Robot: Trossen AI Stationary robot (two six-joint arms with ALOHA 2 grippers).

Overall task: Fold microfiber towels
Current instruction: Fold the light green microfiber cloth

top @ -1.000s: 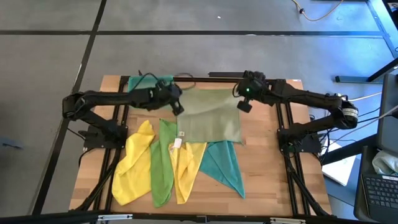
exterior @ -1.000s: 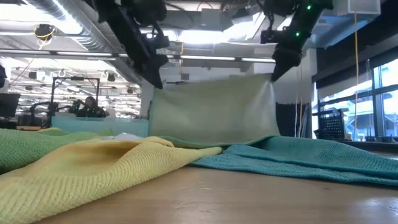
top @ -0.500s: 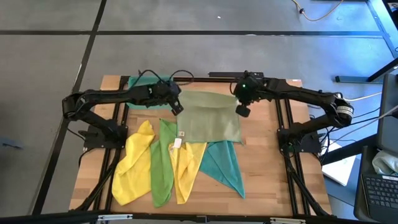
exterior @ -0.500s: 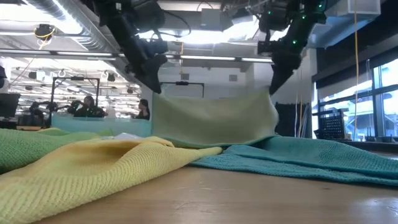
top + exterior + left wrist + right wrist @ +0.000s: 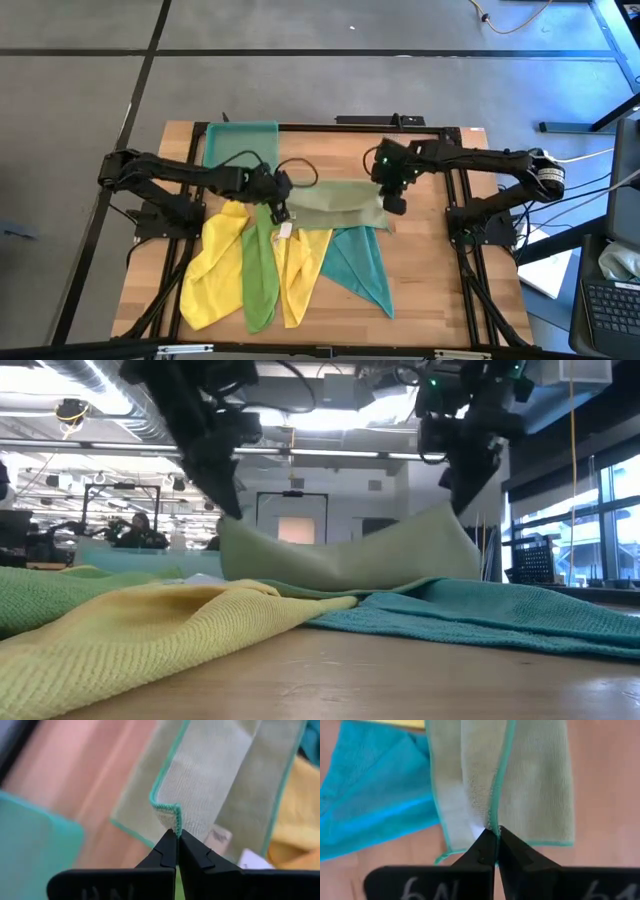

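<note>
The pale olive-green towel (image 5: 335, 205) lies mid-table, its near part overlapping the other towels. Its far edge is held up at both corners, sagging between them in the low view (image 5: 340, 555). My left gripper (image 5: 280, 210) is shut on its left corner and my right gripper (image 5: 396, 204) on its right corner. Two yellow towels (image 5: 212, 262) (image 5: 300, 265), a bright green one (image 5: 260, 268) and a teal one (image 5: 360, 265) lie spread toward the near edge. My left gripper pinches the olive towel's left corner (image 5: 172, 816), on its teal-stitched hem, between its two fingers. The fingers slant down from the left. The corner is lifted and the cloth droops from it to the table. My right gripper pinches the towel's stitched edge at the right corner (image 5: 493, 822) between its two fingers, coming steeply from above. The cloth hangs below the fingers in a fold, and its lower part lies on the table.
A translucent teal tray (image 5: 240, 145) stands at the far left of the wooden table (image 5: 440, 270). Black frame rails run along both sides of the table. Bare wood shows at the near right and in the far middle.
Both grippers have gone toward the table's near edge and down, tipping steeper, still shut on the olive towel's far corners. The towel's far edge has come over its near part, which stayed on the table, so the cloth now shows as a narrow folded band.
</note>
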